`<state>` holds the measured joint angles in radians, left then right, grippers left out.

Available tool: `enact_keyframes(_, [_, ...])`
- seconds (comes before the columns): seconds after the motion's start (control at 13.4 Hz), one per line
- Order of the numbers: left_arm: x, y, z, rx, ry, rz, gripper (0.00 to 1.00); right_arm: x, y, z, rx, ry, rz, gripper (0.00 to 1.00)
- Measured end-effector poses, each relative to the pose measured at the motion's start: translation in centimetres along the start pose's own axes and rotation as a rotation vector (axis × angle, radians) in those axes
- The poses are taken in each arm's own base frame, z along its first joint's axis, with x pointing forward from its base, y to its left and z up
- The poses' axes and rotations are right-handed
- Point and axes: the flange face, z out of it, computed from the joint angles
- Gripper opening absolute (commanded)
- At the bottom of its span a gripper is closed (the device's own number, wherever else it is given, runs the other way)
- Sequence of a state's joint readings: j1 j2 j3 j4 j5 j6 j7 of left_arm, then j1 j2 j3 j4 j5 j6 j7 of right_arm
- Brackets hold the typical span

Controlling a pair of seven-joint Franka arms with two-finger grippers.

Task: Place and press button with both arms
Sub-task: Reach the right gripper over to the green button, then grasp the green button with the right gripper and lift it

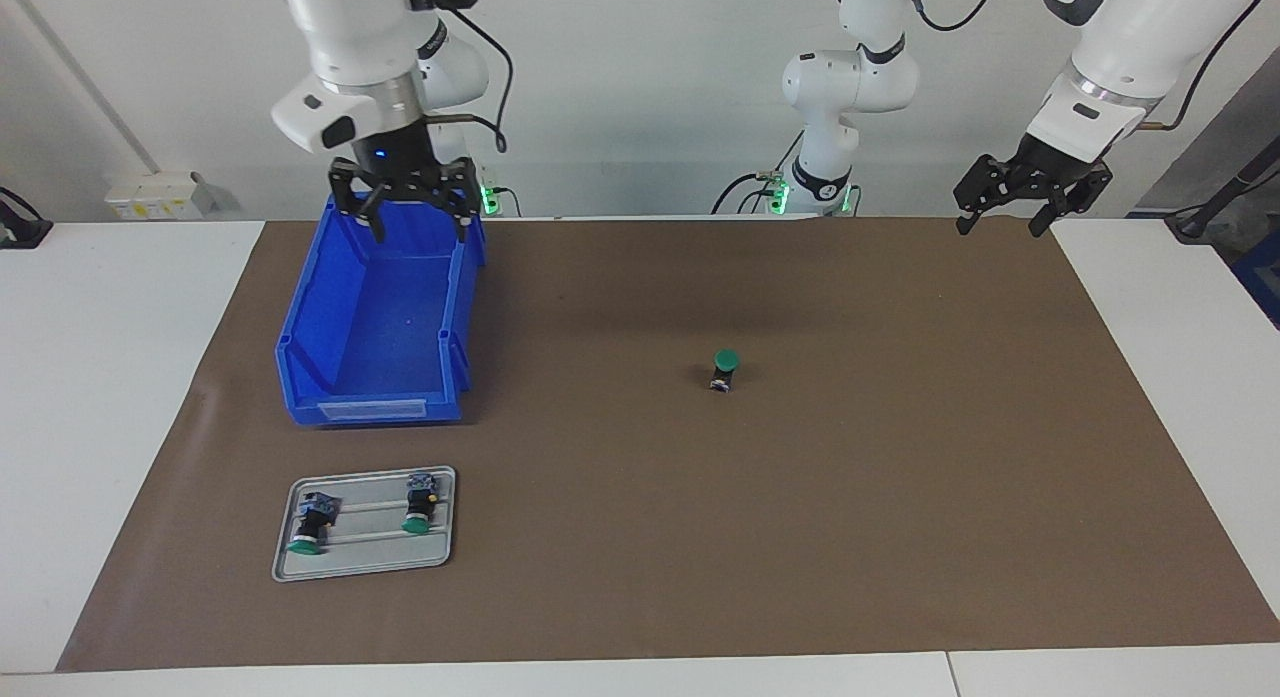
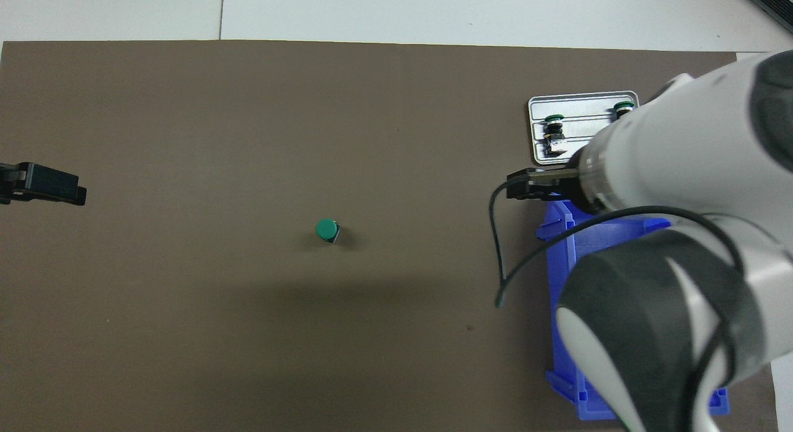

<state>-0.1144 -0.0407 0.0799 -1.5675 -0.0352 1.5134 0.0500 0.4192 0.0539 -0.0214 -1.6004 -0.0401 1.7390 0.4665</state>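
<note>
Brown paper mat (image 1: 900, 497) covers the table's middle; the small green-capped push-button with black body (image 1: 725, 369) stands on it alone, cap up, roughly mid-mat and well apart from everything else. On a clock face laid over the facing view with the button at centre: open-fronted blue plastic bin (image 1: 380, 317) at about 9 o'clock, flat grey metal tray (image 1: 366, 562) at about 8, left gripper (image 1: 1003, 224) at about 2.

Right gripper (image 1: 418, 215) hangs high by the tray-side end of the bin, jaws spread, nothing between them. Left gripper is up in the air over the middle of the mat's side at the left arm's end, also spread and empty. Neither touches anything.

Tray holds two more green-capped buttons (image 1: 310, 527) (image 1: 419, 505) lying on their sides, caps pointing away from the robots (looks like the stock position). The upright one reads as already set down for pressing: cap up gives a straight vertical push.

Bin looks empty from the facing view, though the right arm (image 2: 675, 190) hides most of it from overhead, so not certain.

My read: placing looks finished, press not yet done. Next move likely is the right gripper alone going to the button and closing on it; the button is small and top-heavy, could tip.
</note>
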Motion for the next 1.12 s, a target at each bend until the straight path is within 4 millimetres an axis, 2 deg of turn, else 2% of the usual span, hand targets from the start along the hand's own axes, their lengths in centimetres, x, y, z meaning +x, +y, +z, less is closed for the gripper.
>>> enact_keyframes(0.15, [0.0,0.0,0.0,0.000,0.000,0.000,1.00,-0.7,-7.6,4.4,0.030,0.028,0.104,1.00])
enact_keyframes(0.3, [0.0,0.0,0.0,0.000,0.000,0.000,1.00,-2.2,-15.4,10.2,0.058,0.034,0.226,1.00])
enact_keyframes(0.45, [0.0,0.0,0.0,0.000,0.000,0.000,1.00,-3.2,-20.3,15.3,0.070,0.031,0.322,1.00])
enact_keyframes(0.67, [0.0,0.0,0.0,0.000,0.000,0.000,1.00,-4.6,-24.9,20.2,0.078,0.031,0.403,1.00])
enact_keyframes(0.82, [0.0,0.0,0.0,0.000,0.000,0.000,1.00,-5.1,-27.0,22.8,0.080,0.049,0.399,1.00])
enact_keyframes(1.12, [0.0,0.0,0.0,0.000,0.000,0.000,1.00,-4.8,-28.0,24.3,0.111,0.077,0.388,1.00])
